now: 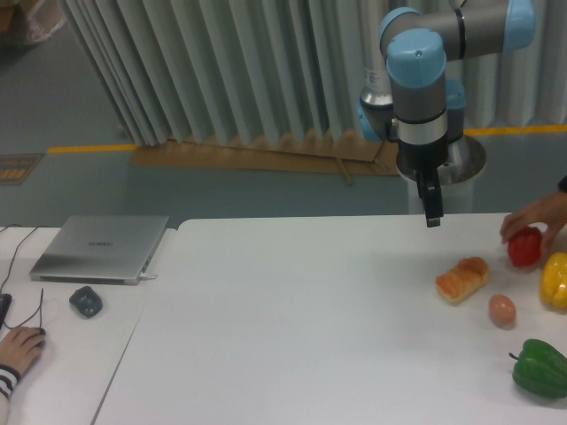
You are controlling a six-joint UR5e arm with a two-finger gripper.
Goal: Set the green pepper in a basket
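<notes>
The green pepper is glossy dark green with a short curved stem. It lies on the white table near the front right corner, partly cut off by the frame's right edge. My gripper hangs point-down above the table's back edge, well behind and to the left of the pepper. Nothing is in it. It shows edge-on as one dark narrow piece, so how its jaws stand cannot be read. No basket is in view.
A person's hand rests on a red pepper at the right edge, with a yellow pepper just below. A bread roll and a small brownish egg-like thing lie between gripper and green pepper. Laptop, mouse and another hand are at left.
</notes>
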